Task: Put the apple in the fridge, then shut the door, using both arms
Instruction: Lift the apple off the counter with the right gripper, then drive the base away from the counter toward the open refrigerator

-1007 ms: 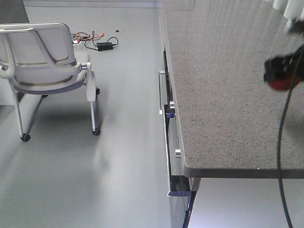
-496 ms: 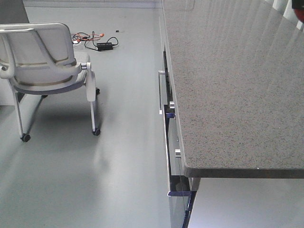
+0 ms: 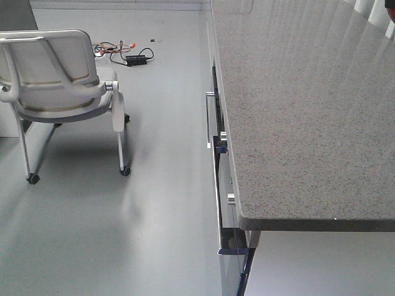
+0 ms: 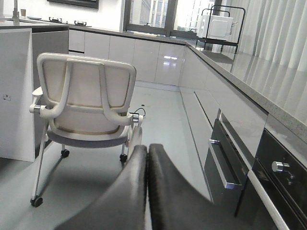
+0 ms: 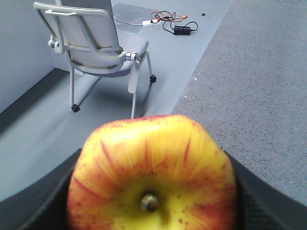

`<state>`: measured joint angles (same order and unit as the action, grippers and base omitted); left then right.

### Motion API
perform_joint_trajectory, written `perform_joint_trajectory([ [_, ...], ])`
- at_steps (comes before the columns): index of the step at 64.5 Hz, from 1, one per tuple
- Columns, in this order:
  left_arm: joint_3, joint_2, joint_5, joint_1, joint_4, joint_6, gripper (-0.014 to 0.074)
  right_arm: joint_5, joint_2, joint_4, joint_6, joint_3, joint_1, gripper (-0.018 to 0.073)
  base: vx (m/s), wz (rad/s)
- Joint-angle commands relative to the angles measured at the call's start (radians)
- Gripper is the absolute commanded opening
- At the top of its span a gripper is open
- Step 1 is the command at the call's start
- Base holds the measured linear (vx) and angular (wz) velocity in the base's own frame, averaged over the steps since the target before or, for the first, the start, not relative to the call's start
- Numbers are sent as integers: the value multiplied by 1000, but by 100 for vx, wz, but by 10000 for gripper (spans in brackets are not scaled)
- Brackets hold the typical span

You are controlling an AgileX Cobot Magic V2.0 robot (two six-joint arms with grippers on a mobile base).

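Observation:
The apple (image 5: 153, 167), red streaked with yellow around its stem dimple, fills the lower right wrist view. My right gripper (image 5: 152, 196) is shut on it, with a dark finger (image 5: 43, 201) on each side, held above the speckled grey countertop (image 5: 254, 72). In the front view only a sliver of that gripper (image 3: 391, 4) shows at the top right corner. My left gripper (image 4: 147, 155) is shut and empty, its jaws pressed together, at about countertop height facing the chair. The fridge and its door are out of view.
A white chair on castors (image 3: 58, 80) stands on the grey floor (image 3: 123, 234) to the left. Cables and a power brick (image 3: 133, 57) lie beyond it. The countertop (image 3: 296, 111) tops cabinets with drawer handles and knobs (image 3: 211, 117). A white cabinet block (image 4: 17, 96) is far left.
My right gripper with the apple has risen and moved away to the top right, leaving the front view almost entirely. The trailing cable is gone from view too.

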<state>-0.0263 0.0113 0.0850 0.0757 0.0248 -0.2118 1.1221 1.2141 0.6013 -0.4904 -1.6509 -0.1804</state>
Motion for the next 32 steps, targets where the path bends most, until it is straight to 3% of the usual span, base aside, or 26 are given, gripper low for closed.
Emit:
perform_joint_trajectory([
  [1, -28, 14, -73, -6, -1, -3, -6, -65, -19, 39, -12, -29, -6, 13, 0, 0],
  [32, -28, 14, -73, -6, -1, -3, -6, -65, -19, 39, -12, -29, -6, 13, 0, 0],
])
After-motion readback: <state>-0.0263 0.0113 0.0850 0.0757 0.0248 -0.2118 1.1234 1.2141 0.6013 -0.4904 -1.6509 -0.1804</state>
